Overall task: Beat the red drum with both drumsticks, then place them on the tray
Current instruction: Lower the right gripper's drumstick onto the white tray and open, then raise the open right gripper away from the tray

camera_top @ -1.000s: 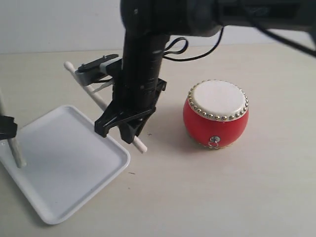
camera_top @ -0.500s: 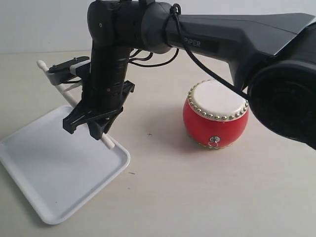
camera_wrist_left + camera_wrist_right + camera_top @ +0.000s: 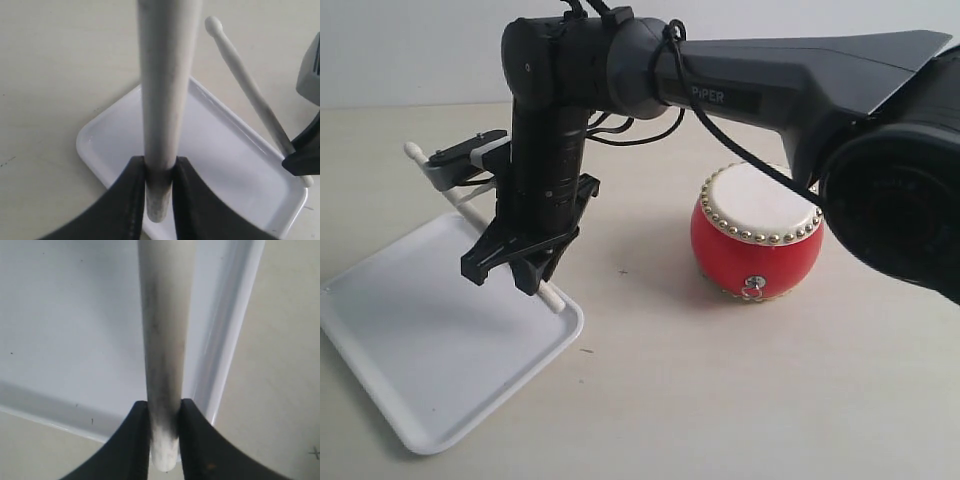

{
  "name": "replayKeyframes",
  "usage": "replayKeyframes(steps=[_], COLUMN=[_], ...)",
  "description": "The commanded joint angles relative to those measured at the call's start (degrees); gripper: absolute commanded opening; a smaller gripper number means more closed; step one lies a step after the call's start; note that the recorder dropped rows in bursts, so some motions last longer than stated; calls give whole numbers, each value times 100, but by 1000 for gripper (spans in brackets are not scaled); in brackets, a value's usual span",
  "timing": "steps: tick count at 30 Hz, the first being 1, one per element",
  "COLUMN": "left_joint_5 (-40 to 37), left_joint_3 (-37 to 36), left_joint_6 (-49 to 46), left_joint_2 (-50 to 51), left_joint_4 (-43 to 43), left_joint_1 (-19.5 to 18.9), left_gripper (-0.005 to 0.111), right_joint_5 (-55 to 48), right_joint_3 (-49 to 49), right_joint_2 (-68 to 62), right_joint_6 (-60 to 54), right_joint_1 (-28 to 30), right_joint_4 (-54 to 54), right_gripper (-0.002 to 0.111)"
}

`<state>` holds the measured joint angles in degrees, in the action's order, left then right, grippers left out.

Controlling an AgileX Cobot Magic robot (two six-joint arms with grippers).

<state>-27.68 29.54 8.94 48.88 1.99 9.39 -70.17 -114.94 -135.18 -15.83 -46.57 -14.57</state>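
The red drum (image 3: pixel 757 232) stands upright on the table, right of centre. My right gripper (image 3: pixel 502 275) has reached across to the left and is shut on a drumstick (image 3: pixel 550 295). That stick slants over the far right edge of the white tray (image 3: pixel 420 340). The right wrist view shows the same gripper (image 3: pixel 165 430) clamping the drumstick (image 3: pixel 162 325) above the tray (image 3: pixel 75 315). My left gripper (image 3: pixel 160 185) is shut on the other drumstick (image 3: pixel 165 90) above the tray (image 3: pixel 225 155). It is outside the exterior view.
The dark right arm (image 3: pixel 770 80) spans the upper scene above the drum. In the left wrist view the right gripper's drumstick (image 3: pixel 247 80) and a black finger (image 3: pixel 302 155) sit close over the tray's far side. Pale tabletop (image 3: pixel 720 400) surrounds everything.
The right arm has shifted a little further left over the tray's edge, carrying its stick. The left gripper and its stick, seen at the left edge a second ago, have left the exterior view.
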Motion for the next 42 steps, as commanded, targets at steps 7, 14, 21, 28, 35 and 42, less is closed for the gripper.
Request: replayKeyframes(steps=[7, 14, 21, 28, 35, 42], left_joint_5=[160, 160, 174, 187, 161, 70], left_joint_3=[-20, -20, -20, -20, -20, -99], left_joint_6=[57, 57, 57, 57, 57, -315], left_joint_2=[46, 46, 46, 46, 46, 186], left_joint_4=[-26, -26, -26, -26, 0, 669], left_joint_1=[-10, -10, -10, -10, -10, 0], left_gripper=[0, 0, 0, 0, 0, 0], right_joint_5=[21, 21, 21, 21, 21, 21], right_joint_3=[36, 36, 36, 36, 36, 36], right_joint_2=[-333, -463, -462, -462, -320, 517], right_joint_6=[-92, -92, -54, -54, 100, 361], right_joint_1=[-9, -9, -9, -9, 1, 1], right_joint_4=[-93, -93, -93, -93, 5, 607], right_gripper=[0, 2, 19, 31, 31, 31])
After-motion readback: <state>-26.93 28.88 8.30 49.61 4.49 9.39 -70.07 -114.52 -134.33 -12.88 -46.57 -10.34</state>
